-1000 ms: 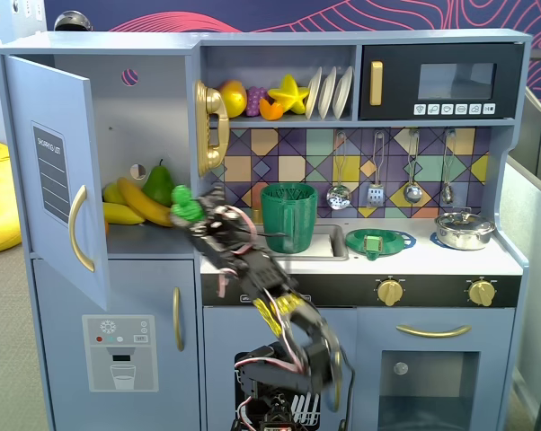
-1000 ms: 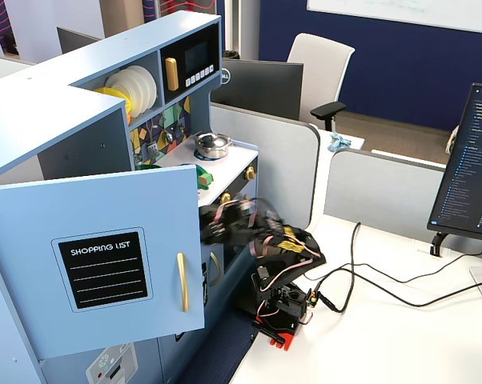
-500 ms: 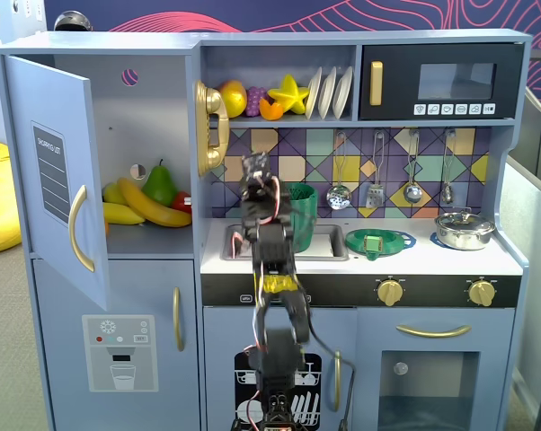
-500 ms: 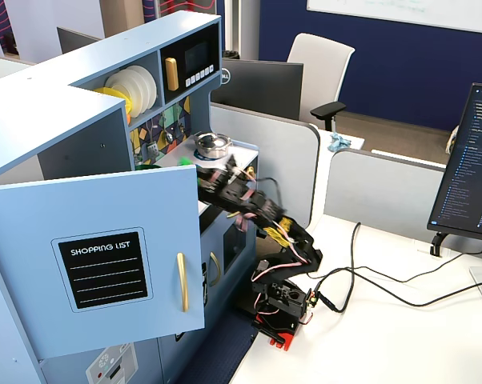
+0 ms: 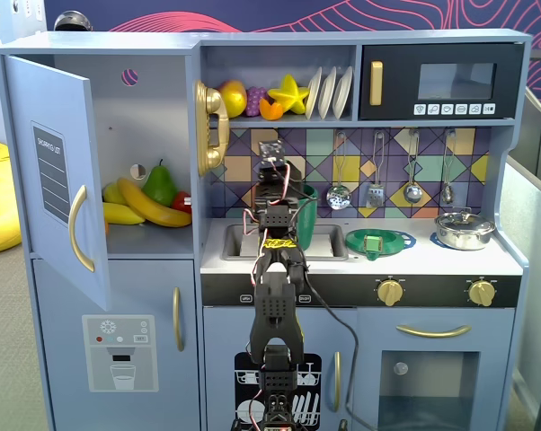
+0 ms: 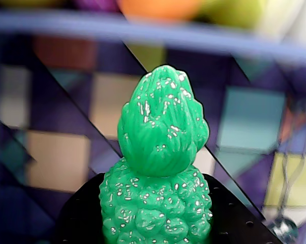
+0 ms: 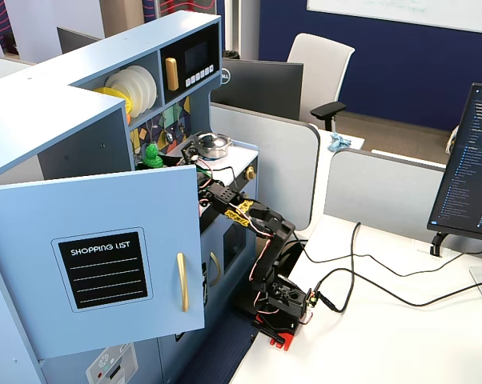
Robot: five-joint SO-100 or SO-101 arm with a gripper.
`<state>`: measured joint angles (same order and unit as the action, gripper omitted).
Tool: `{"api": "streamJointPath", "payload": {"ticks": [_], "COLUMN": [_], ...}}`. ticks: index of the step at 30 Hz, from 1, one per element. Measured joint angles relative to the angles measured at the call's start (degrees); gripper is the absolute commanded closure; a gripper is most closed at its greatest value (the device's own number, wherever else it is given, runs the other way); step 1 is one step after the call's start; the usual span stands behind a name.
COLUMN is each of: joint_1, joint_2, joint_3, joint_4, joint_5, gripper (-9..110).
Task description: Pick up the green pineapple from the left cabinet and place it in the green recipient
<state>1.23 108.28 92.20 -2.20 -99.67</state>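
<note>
My gripper is shut on the green pineapple, whose bumpy body sits between the black jaws with its leafy top pointing up. In a fixed view the gripper is raised in front of the tiled backsplash, above the sink, and hides the pineapple. The dark-green ribbed cup stands just right of the arm, behind it. The left cabinet's door is swung open. From the side, the pineapple shows under the upper shelf, and the cabinet door is in the foreground.
Bananas and a dark-green pear lie in the open cabinet. A flat green dish and a metal pot sit on the counter. Utensils hang on the backsplash. Fruit and plates fill the shelf above.
</note>
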Motion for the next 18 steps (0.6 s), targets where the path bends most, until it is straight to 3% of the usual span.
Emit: {"api": "streamJointPath", "payload": {"ticks": [7, 13, 18], "joint_1": [0.7, 1.67, 1.76], "joint_2": [-5.45, -6.42, -6.42], "joint_3": [-1.32, -1.32, -1.32], "joint_4": [-1.14, -3.16, -4.75], "joint_5": [0.0, 2.55, 4.39], "gripper": [101, 81, 80]}}
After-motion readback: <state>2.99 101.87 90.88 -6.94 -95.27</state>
